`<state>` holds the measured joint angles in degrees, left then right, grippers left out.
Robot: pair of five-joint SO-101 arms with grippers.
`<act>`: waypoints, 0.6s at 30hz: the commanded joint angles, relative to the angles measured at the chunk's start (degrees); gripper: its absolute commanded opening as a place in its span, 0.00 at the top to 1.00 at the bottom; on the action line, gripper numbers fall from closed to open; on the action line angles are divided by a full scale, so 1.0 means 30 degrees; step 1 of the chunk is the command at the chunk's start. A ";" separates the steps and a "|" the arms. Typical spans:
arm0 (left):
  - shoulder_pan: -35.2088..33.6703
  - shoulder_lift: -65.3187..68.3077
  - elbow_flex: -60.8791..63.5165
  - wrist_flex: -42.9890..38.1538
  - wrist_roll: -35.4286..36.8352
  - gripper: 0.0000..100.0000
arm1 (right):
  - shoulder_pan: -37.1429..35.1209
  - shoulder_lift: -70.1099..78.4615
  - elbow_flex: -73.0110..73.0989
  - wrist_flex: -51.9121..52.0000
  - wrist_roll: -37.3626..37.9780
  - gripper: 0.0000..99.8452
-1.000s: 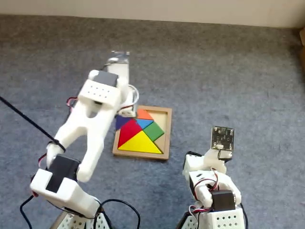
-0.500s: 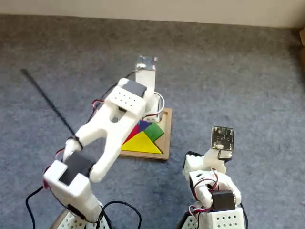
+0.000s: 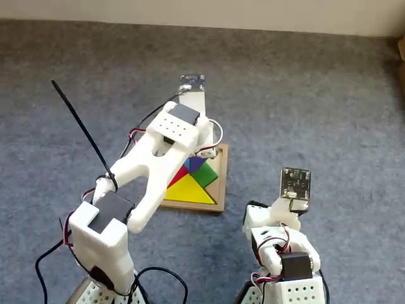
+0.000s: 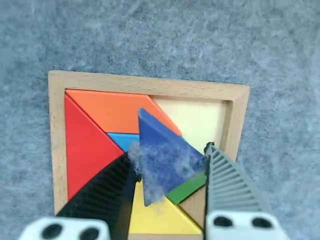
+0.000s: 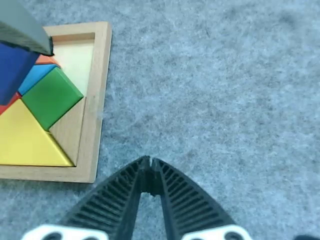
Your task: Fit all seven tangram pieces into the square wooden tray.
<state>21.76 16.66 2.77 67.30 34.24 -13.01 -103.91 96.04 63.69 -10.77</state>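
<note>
My left pincer [image 4: 171, 152] pinches the dark blue triangle [image 4: 161, 150] over the square wooden tray [image 3: 222, 180], centre of the high view, because I judge it belongs in the bare corner gap [image 4: 200, 117].

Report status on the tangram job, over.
Left gripper shut on blue triangle, over tray. Right gripper shut, empty, beside tray. One bare gap in tray floor.

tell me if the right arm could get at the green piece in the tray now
Probably yes: the green piece lies uncovered by the tray edge nearest the right pincer, carpet between. The left pincer with a blue triangle hovers close, though.
</note>
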 commanded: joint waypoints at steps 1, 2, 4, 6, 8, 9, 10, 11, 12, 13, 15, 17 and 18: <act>0.0278 -0.0220 -0.1070 -0.0205 0.0264 0.90 | 0.0308 -0.0220 0.2212 -0.0630 0.0264 1.00; 0.0278 -0.0220 -0.1070 -0.0205 0.0440 0.86 | 0.0308 -0.0220 0.2212 -0.0630 0.0264 1.00; 0.0278 -0.0220 -0.1070 -0.0117 0.1495 0.78 | 0.0308 -0.0220 0.2212 -0.0630 0.0264 1.00; 0.0278 -0.0337 -0.1070 -0.0088 0.1905 0.73 | 0.0308 -0.0220 0.2212 -0.0630 0.0264 1.00; 0.0278 -0.0396 -0.1099 -0.0088 0.1846 0.73 | 0.0308 -0.0220 0.2212 -0.0630 0.0264 1.00; 0.0278 -0.0425 -0.1099 -0.0088 0.1846 0.74 | 0.0308 -0.0220 0.2212 -0.0630 0.0264 1.00; 0.0278 -0.0454 -0.1128 -0.0088 0.1846 0.74 | 0.0308 -0.0220 0.2212 -0.0630 0.0264 1.00; 0.0278 -0.0571 -0.1128 -0.0059 0.1817 0.74 | 0.0308 -0.0220 0.2212 -0.0630 0.0264 1.00; 0.0249 -0.0835 -0.1070 -0.0029 0.1817 0.75 | 0.0308 -0.0220 0.2212 -0.0630 0.0264 1.00; 0.0220 -0.1158 -0.1040 0.0176 0.1817 0.75 | 0.0308 -0.0220 0.2212 -0.0630 0.0264 1.00; 0.0161 -0.1861 -0.1011 0.0762 0.1758 0.75 | 0.0308 -0.0220 0.2212 -0.0630 0.0264 1.00; 0.0132 -0.2593 -0.0923 0.1172 0.0703 0.78 | 0.0308 -0.0220 0.2212 -0.0630 0.0264 1.00; 0.0103 -0.2857 -0.0923 0.1260 -0.0029 0.81 | 0.0308 -0.0220 0.2212 -0.0630 0.0264 1.00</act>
<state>21.76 13.23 2.68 69.58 38.02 -13.01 -103.91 96.04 63.69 -10.77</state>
